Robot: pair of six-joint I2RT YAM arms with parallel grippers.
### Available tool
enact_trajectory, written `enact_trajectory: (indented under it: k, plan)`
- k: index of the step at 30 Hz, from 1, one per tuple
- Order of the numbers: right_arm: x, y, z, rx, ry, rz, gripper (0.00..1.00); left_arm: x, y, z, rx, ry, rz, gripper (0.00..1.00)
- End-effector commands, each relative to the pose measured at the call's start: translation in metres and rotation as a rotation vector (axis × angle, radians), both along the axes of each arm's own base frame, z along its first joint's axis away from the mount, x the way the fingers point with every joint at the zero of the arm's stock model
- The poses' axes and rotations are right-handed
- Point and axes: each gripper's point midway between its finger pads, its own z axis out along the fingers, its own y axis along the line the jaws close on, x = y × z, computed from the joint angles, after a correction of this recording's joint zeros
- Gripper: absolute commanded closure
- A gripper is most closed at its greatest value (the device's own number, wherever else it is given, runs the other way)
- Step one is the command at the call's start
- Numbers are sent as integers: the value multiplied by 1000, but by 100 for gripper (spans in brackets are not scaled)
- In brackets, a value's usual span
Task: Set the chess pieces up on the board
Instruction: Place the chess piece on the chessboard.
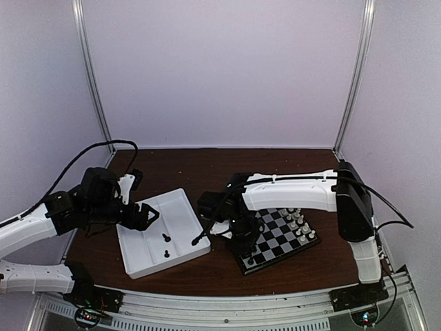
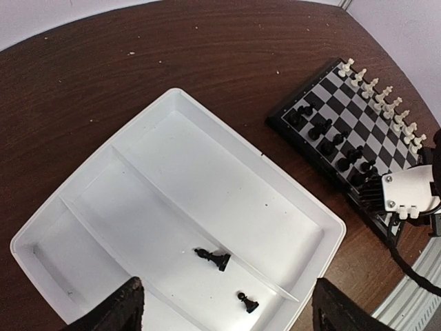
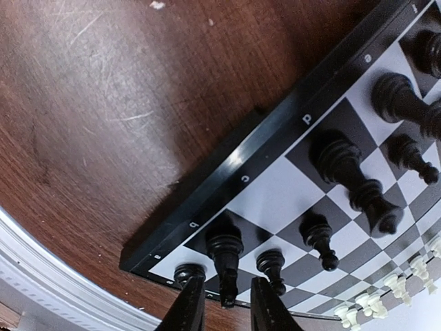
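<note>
The board (image 1: 281, 243) lies right of centre, with several black chess pieces (image 2: 329, 136) along its near-left side and white pieces (image 1: 299, 222) on the far side. My right gripper (image 1: 242, 239) is over the board's corner. In the right wrist view its fingers (image 3: 195, 303) stand open on either side of a black piece (image 3: 226, 256) that rests on a b-file square, with small gaps both sides. My left gripper (image 2: 224, 303) is open and empty above the white tray (image 2: 207, 158). In the tray a black piece (image 2: 213, 258) lies on its side and a black pawn (image 2: 247, 303) lies on its side too.
The tray (image 1: 176, 207) sits left of the board (image 2: 289, 125) on the brown table and has thin partitions. The board's black rim (image 3: 227, 179) is near the table's front metal edge. White pieces (image 3: 386, 289) line the far rows.
</note>
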Motion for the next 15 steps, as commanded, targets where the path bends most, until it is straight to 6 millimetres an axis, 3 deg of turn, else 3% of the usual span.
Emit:
enact_trajectory:
  k: [1,8,15]
  plan:
    - [16,12,36,92,-99,-1,73,0,1,3,-7,-11,0,16]
    - [31,20,80,199,-209,-17,72,-2,-1,3,5,-1,-18,10]
    - [44,40,137,481,-358,-77,73,-6,-16,-5,31,50,-116,13]
